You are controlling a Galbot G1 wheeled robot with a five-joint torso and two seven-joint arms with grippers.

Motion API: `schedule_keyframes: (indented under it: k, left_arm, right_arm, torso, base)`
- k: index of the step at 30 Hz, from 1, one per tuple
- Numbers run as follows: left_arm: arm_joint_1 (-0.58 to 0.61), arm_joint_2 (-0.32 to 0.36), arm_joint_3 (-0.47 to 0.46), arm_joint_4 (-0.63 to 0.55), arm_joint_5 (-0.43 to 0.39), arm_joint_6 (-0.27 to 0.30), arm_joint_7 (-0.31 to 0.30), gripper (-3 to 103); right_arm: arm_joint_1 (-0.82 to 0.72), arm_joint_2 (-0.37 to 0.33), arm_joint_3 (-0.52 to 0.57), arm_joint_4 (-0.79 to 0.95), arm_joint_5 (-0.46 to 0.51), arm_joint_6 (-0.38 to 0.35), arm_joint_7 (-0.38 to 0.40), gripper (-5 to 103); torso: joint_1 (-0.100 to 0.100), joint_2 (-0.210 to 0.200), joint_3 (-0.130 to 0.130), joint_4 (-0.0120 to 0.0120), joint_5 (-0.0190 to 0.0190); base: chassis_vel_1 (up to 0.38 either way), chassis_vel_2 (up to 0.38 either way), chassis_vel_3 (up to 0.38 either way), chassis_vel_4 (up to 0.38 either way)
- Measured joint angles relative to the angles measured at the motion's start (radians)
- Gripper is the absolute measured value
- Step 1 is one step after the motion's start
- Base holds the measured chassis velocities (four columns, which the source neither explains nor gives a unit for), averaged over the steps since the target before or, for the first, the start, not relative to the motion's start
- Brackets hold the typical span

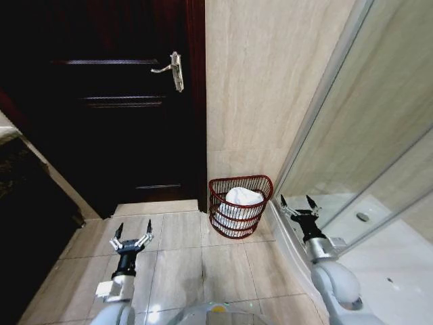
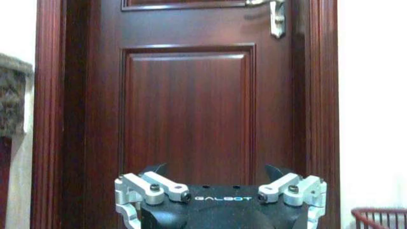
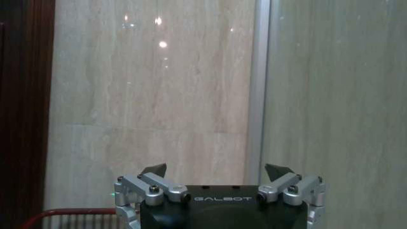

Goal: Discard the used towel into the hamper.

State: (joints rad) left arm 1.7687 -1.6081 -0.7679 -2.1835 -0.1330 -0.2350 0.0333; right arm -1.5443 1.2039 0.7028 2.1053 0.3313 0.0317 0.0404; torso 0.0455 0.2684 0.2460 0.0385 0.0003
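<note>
Both arms are glossy grey-white, ending in black wrists; the left gripper (image 2: 218, 172) has silver screwed linkages, black fingertips, and "GALBOT" lettering.

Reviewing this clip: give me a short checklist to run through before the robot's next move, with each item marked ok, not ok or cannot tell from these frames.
1. White towel inside the dark reddish-brown wire hamper: ok, it sits bunched within the rim.
2. Hamper upright on the tiled floor against the beige wall: ok.
3. Left gripper empty: ok, fingers spread, nothing between them, held over the floor facing the dark wooden door.
4. Right gripper empty: ok, fingers spread, beside the hamper near the glass shower partition.
5. Any towel part hanging over the rim: cannot tell for the far side.
</note>
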Motion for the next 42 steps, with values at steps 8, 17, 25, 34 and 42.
schedule_keyframes:
  k: [8, 17, 25, 34, 42]
  left_arm:
    - [-0.009, 0.0, 0.048, -0.079, 0.046, 0.066, -0.052, 100]
    - [0.011, 0.0, 0.096, -0.083, 0.096, 0.047, -0.056, 100]
    - [0.032, 0.0, 0.062, -0.098, 0.07, 0.04, -0.057, 100]
    - [0.04, 0.0, 0.072, -0.077, 0.072, 0.027, -0.06, 100]
    - [0.045, 0.0, 0.077, -0.101, 0.071, 0.042, -0.074, 100]
  right_arm:
    - [0.014, -0.029, -0.001, -0.017, -0.008, 0.005, 0.005, 100]
    - [0.01, -0.024, -0.024, 0.002, -0.031, -0.017, 0.02, 100]
    - [0.003, -0.021, -0.022, 0.026, -0.027, -0.047, 0.032, 100]
    - [-0.007, -0.024, -0.029, 0.052, -0.021, -0.059, 0.034, 100]
    - [-0.008, -0.003, -0.045, 0.087, -0.022, -0.068, 0.033, 100]
  torso:
    - [0.0, 0.0, 0.0, 0.0, -0.0001]
    - [0.0, 0.0, 0.0, 0.0, -0.0004]
    - [0.0, 0.0, 0.0, 0.0001, -0.0003]
    - [0.0, 0.0, 0.0, 0.0, -0.0003]
    - [0.0, 0.0, 0.0, 0.0001, -0.0002]
  base:
    - [0.0, 0.0, 0.0, 0.0]
    - [0.0, 0.0, 0.0, 0.0]
    - [0.0, 0.0, 0.0, 0.0]
    - [0.0, 0.0, 0.0, 0.0]
    - [0.0, 0.0, 0.0, 0.0]
